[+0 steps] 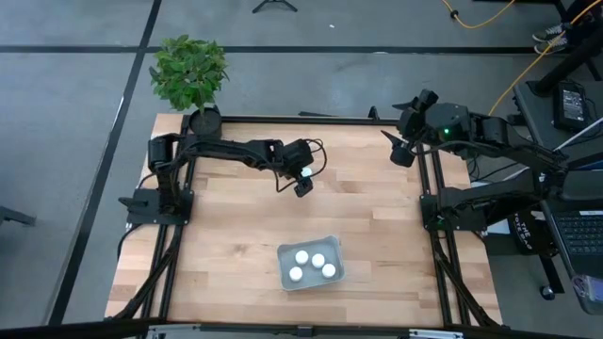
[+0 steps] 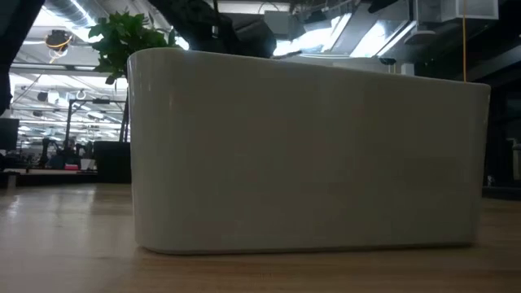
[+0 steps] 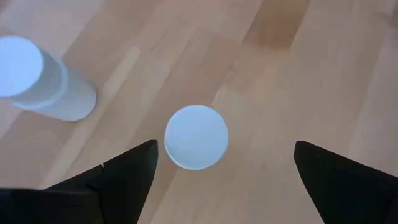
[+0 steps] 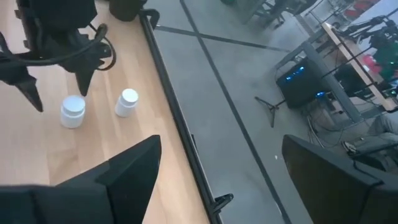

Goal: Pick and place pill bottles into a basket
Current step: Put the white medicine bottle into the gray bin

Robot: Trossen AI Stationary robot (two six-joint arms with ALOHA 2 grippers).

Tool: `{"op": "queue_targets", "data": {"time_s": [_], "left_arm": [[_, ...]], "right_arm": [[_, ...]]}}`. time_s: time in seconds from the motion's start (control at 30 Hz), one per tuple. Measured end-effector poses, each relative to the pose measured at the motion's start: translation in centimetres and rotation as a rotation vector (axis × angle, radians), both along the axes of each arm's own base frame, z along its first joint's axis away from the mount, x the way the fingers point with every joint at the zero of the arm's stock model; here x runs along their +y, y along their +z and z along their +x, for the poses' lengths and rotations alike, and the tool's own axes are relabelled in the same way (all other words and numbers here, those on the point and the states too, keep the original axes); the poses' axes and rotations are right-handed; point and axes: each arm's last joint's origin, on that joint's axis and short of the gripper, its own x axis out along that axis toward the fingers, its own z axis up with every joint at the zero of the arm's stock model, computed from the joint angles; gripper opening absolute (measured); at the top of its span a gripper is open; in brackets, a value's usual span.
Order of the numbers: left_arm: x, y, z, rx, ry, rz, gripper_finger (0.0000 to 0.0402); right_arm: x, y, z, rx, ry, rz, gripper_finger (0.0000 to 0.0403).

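Observation:
My left gripper hangs open over the middle of the table, pointing down. One white pill bottle stands upright on the wood between its fingers, which stand apart from it on both sides. It also shows in the right wrist view. A second bottle stands upright beside it, toward the far edge. The pale basket sits near the front edge, and several bottles stand in it. My right gripper is open and empty at the table's far right edge.
A potted plant stands at the table's far left corner. In the low view the basket's wall fills most of the picture. Bare wood lies between the two loose bottles and the basket.

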Motion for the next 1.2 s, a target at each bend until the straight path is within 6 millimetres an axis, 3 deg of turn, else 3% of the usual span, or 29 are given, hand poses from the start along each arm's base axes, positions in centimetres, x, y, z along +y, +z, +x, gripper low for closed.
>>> {"op": "queue_targets", "data": {"time_s": [0.33, 0.9, 1.03, 1.2], "left_arm": [[1.8, 0.1, -0.4, -0.004, 0.069, 0.042, 0.0375], [2.1, -3.3, 1.1, -0.016, 0.057, -0.047, 0.0371], [2.2, -3.4, 1.1, -0.008, 0.075, -0.035, 0.0343], [2.1, -3.4, 1.1, -0.013, 0.050, -0.071, 0.0266]], "right_arm": [[0.2, -0.1, 0.1, 0.004, 0.069, 0.031, 0.0333], [0.2, -0.1, 0.1, 0.010, 0.071, 0.028, 0.0333], [0.2, -0.2, 0.1, 0.015, 0.071, 0.030, 0.0333], [0.2, -0.2, 0.1, 0.014, 0.070, 0.031, 0.0333]]}}
